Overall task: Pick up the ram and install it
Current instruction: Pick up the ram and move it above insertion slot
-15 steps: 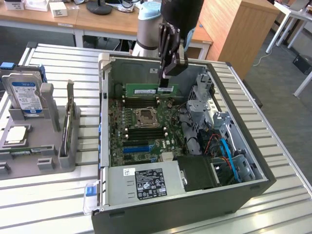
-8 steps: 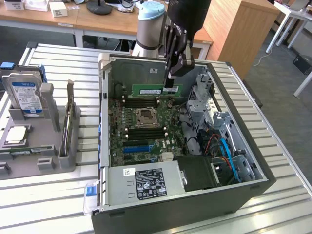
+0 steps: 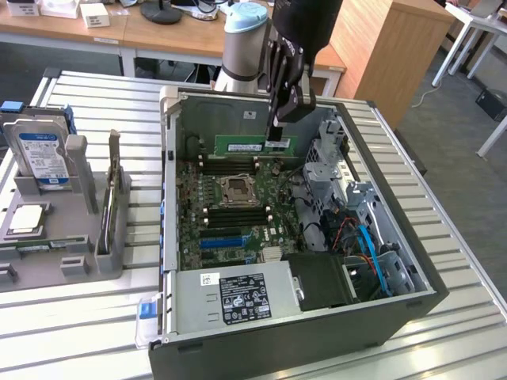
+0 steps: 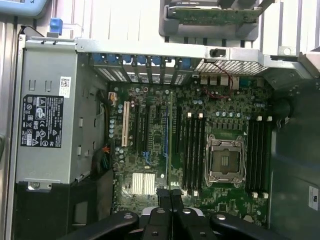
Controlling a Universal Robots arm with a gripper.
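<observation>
Ram point(image 3: 249, 146) is pinched in the gripper point(image 3: 279, 136), fingers clamped together on its top edge toward the exterior view's right end. The stick hangs level, long edge upright, high above the board, around the middle of the open case point(image 3: 169, 158). It sits just beside the near bank of black memory slots point(image 3: 238, 165) and runs parallel to them; it touches no slot. In the wrist view the ram point(image 4: 170, 145) is edge-on, a thin green line running out from the gripper point(image 4: 170, 197) across the motherboard point(image 4: 150, 150). It lies just beside one bank of slots point(image 4: 192, 150). The CPU socket point(image 3: 237, 190) sits mid-board with a second slot bank point(image 3: 238, 215) on its far side. Power supply point(image 3: 238, 293) with a black label fills the near end of the case. Blue cables point(image 3: 368, 245) run along the exterior view's right side. Case rests on a slatted metal table point(image 3: 444, 237). On the exterior view's left, well apart from the case, a grey holder point(image 3: 71, 229) carries an upright hard drive point(image 3: 40, 158) and a flat silver processor chip point(image 3: 24, 220).
</observation>
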